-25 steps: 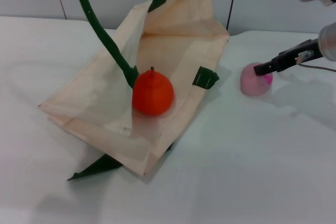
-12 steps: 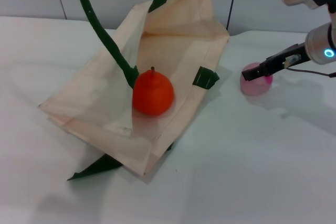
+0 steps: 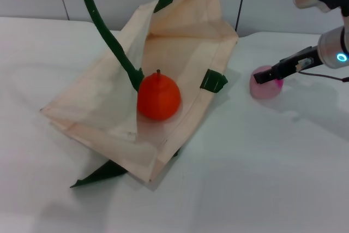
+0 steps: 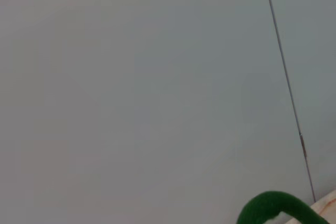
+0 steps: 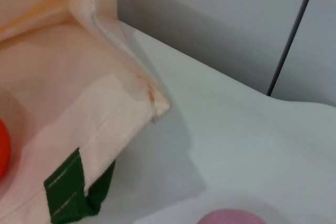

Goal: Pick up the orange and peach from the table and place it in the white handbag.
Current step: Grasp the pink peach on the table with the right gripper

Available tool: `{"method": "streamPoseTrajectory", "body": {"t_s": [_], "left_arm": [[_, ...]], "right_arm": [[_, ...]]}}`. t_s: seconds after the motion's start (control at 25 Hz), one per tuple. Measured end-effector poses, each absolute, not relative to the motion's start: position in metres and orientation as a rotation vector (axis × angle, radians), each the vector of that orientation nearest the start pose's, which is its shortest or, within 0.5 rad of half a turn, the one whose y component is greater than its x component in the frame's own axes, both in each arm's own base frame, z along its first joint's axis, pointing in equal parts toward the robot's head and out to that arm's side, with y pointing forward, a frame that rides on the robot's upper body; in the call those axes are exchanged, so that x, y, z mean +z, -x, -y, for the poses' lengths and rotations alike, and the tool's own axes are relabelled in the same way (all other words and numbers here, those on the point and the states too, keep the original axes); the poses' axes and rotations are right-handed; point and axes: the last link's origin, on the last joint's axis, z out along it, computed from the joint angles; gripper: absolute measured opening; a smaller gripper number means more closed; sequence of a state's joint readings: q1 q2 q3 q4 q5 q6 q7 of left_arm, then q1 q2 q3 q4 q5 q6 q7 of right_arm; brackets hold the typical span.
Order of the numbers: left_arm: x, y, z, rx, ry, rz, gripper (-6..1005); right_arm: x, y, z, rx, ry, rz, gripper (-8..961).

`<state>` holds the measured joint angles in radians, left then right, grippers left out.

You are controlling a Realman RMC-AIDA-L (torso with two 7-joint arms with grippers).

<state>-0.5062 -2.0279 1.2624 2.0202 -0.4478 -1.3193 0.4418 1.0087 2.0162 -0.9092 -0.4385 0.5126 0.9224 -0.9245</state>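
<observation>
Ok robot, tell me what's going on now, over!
Right gripper at the peach, grip unclear. Left arm out of sight, bag handle raised. Orange lies in the white handbag. Nothing between peach and bag.

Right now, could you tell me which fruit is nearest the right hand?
The peach, the small pink fruit on the table at the right hand; the orange lies in the white handbag.
</observation>
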Motion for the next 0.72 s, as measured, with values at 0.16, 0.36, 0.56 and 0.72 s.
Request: {"method": "streamPoseTrajectory", "body": {"t_s": [0.16,0.36,0.56,0.72], "left_arm": [[0.1484,0.0792,-0.3658,-0.098,2.045,0.423,138],[0.1484,0.0778,-0.3660,-0.101,2.045,0.419,140],[0.1487,0.0755,-0.3665,-0.105,2.046,0.413,141],[0.1487,0.0749,-0.3667,-0.106,2.047,0.412,142]], "right_arm": [[-0.0258,-0.2160,-0.4580,-0.219,2.417,-0.941,876],[-0.0287,-0.2191,-0.4572,-0.226,2.416,-0.937,876],[-0.0305,-0.2209,-0.4566,-0.231,2.412,-0.936,875],[-0.0316,-0.2215,-0.4566,-0.235,2.414,-0.927,870]]}}
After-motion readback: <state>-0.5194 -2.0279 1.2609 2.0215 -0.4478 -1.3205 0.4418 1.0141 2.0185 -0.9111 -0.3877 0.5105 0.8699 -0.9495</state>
